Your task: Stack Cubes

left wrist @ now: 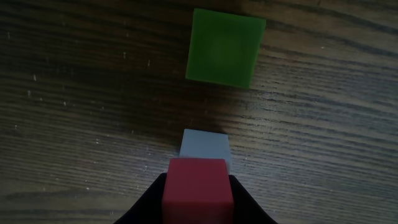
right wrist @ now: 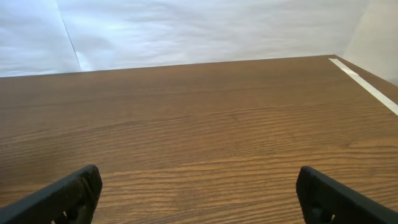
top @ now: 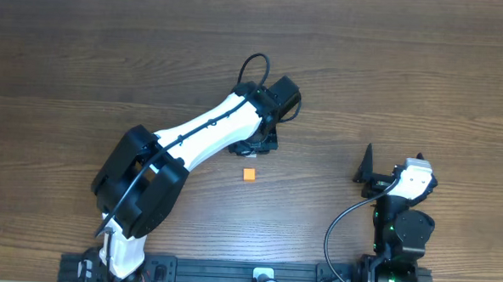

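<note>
The left arm point(top: 203, 129) stands at the lower left of the top view and reaches diagonally to the centre of the frame, where the left end effector point(top: 258, 144) is over the wooden counter point(top: 68, 48). In the left wrist view the left end effector point(left wrist: 198, 194) is closed on a red cube point(left wrist: 198, 185), with one dark finger against each side face. A grey cube point(left wrist: 206, 149) lies on the counter directly under the red cube, its near edge covered by it; contact between the two cannot be confirmed. A green cube point(left wrist: 225, 46) rests flat on the counter, apart from the grey one. An orange cube point(top: 249, 175) sits alone on the counter just below centre in the top view, near the left end effector and not touching it. The right arm point(top: 401, 224) stands at the lower right of the top view. The right end effector point(right wrist: 199, 186) is spread wide with nothing between its fingers point(right wrist: 74, 193), over bare counter.
</note>
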You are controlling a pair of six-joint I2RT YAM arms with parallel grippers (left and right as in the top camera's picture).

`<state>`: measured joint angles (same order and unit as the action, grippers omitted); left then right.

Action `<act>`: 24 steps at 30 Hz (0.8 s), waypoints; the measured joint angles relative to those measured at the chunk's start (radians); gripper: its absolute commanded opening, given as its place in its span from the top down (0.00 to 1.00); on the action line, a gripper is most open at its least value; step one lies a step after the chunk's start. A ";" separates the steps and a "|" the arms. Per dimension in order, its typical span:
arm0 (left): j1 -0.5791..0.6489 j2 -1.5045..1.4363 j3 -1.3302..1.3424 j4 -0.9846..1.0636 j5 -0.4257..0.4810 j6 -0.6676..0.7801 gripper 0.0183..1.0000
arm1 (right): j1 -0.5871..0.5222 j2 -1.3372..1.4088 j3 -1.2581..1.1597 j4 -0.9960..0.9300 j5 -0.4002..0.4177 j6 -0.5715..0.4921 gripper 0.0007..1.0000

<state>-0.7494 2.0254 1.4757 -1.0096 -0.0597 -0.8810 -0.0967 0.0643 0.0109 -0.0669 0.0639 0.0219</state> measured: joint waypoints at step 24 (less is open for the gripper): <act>0.000 0.000 0.000 0.000 0.003 0.007 0.19 | 0.000 0.000 0.000 0.000 0.000 0.000 0.01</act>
<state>-0.7494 2.0254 1.4757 -1.0096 -0.0566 -0.8742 -0.0967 0.0643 0.0109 -0.0669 0.0639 0.0223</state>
